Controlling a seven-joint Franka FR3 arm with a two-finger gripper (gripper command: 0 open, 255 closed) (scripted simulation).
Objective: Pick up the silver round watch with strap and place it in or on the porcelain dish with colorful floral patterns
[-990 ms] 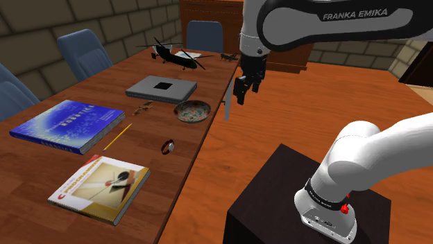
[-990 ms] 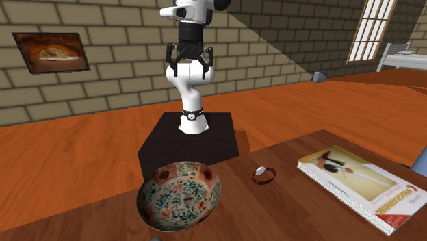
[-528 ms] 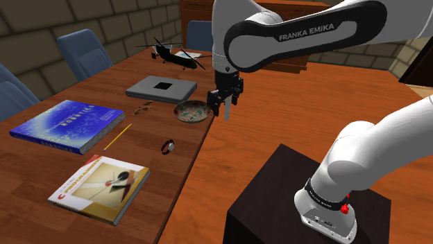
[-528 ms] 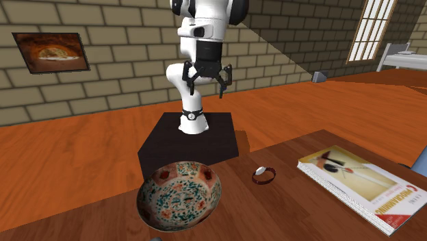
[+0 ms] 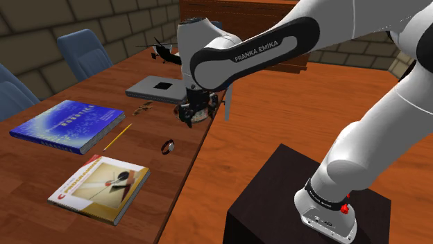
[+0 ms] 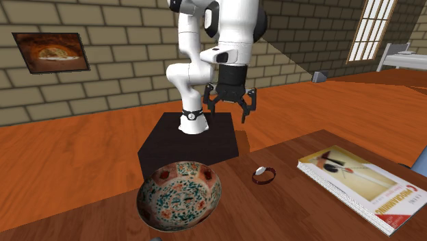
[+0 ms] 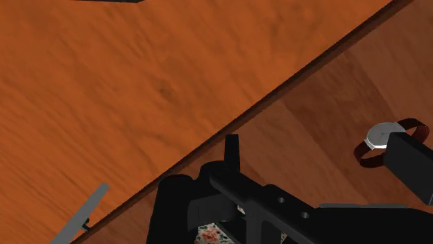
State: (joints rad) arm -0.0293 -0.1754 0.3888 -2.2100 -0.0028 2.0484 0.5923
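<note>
The silver round watch (image 5: pixel 168 146) with a dark strap lies on the wooden table (image 5: pixel 83 156) near its edge; it also appears as the watch (image 6: pixel 263 175) and the watch (image 7: pixel 385 141). The floral porcelain dish (image 6: pixel 179 194) stands a short way from it along the same edge. In the shoulder view my black gripper (image 5: pixel 192 113) hangs in front of the dish (image 5: pixel 201 116) and hides most of it. The gripper (image 6: pixel 229 108) is open and holds nothing. In the wrist view the watch sits close beside one finger (image 7: pixel 415 165) of the gripper (image 7: pixel 323 158).
A red-and-white book (image 5: pixel 99 187), a blue book (image 5: pixel 69 125), a yellow pencil (image 5: pixel 118 136), glasses (image 5: pixel 143 107), a flat grey box (image 5: pixel 161 87) and a model helicopter (image 5: pixel 166 52) lie on the table. Blue chairs (image 5: pixel 83 52) line its far side. A thin grey bar (image 5: pixel 225 104) stands by the table edge.
The arm has swung from above the floor beside the table toward the table and down. The open gripper now overlaps the dish in the shoulder view. Watch and dish have not moved.
</note>
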